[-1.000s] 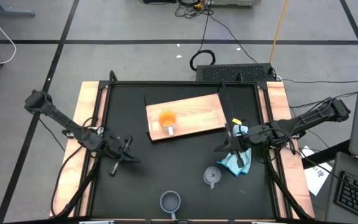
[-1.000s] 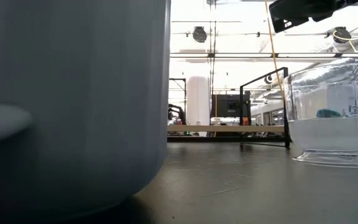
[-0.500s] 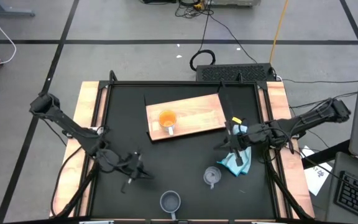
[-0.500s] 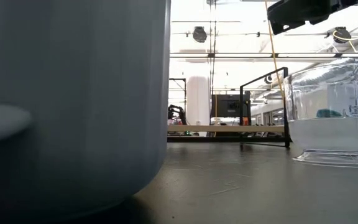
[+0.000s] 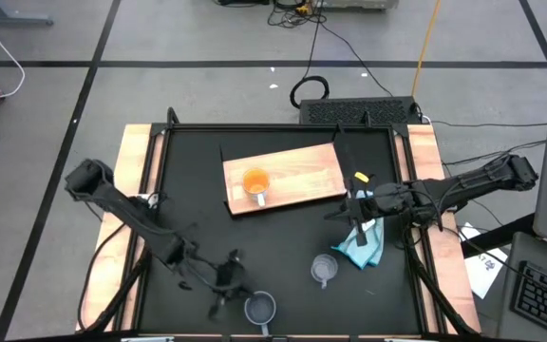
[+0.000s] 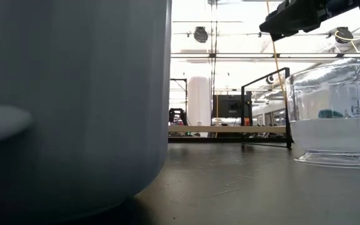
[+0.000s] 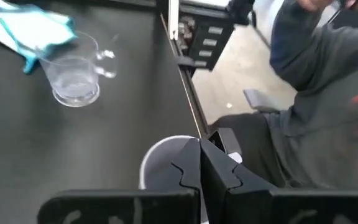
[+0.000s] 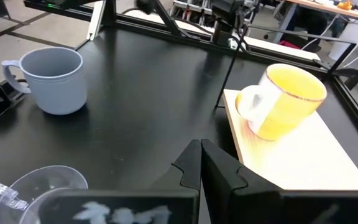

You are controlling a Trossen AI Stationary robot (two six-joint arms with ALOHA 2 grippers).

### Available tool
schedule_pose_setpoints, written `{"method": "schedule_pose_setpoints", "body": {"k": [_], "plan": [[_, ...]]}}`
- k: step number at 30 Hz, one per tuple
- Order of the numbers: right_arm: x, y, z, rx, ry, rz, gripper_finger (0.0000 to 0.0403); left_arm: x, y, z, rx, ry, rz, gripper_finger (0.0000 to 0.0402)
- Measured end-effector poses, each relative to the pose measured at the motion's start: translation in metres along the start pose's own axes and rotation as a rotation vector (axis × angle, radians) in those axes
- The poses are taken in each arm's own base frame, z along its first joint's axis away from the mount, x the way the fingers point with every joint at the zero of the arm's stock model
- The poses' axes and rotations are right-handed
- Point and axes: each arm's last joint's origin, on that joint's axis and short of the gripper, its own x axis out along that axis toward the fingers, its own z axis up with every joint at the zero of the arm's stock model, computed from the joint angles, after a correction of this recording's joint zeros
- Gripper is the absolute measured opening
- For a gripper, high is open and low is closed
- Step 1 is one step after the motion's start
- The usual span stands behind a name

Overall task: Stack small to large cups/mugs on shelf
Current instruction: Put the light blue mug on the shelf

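Note:
The orange cup with a white handle (image 5: 255, 182) stands on the light-brown wooden shelf board (image 5: 302, 171); it also shows in the right wrist view (image 8: 284, 99). The blue-grey mug (image 5: 260, 307) stands at the table's near edge and fills the left of the low view (image 6: 74, 106). The clear cup (image 5: 324, 269) stands to its right, next to the light blue cloth (image 5: 361, 245). My left gripper (image 5: 235, 288) is shut, just left of the mug, its fingertips (image 7: 191, 163) over the mug's rim (image 7: 160, 155). My right gripper (image 5: 334, 217) is shut and empty, right of the board. My left gripper's shut fingers come slanting down from the table's left toward the blue-grey mug's rim. I cannot tell whether they touch it. The mug stands upright on the table.
A person in a grey sleeve (image 7: 328, 81) is just beyond the table's near edge. Pale wooden strips (image 5: 136, 190) and a black metal frame (image 5: 283, 128) border the black tabletop. Bare tabletop lies between the board and the near cups.
My left gripper has swept from the table's left side toward the near edge and to the right, ending beside the blue-grey mug. My right gripper has edged a little toward the far edge. The cups and cloth have stayed in place.

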Motion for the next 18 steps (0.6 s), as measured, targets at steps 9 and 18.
{"method": "schedule_pose_setpoints", "body": {"k": [9,18], "plan": [[0.000,0.000,0.000,0.002,0.000,-0.001,0.0000,0.028,-0.011,0.017,-0.047,0.183,0.102,0.0001],[0.000,0.000,0.000,0.040,0.003,0.000,0.0000,0.029,-0.009,0.035,-0.038,0.274,0.172,0.0047]]}}
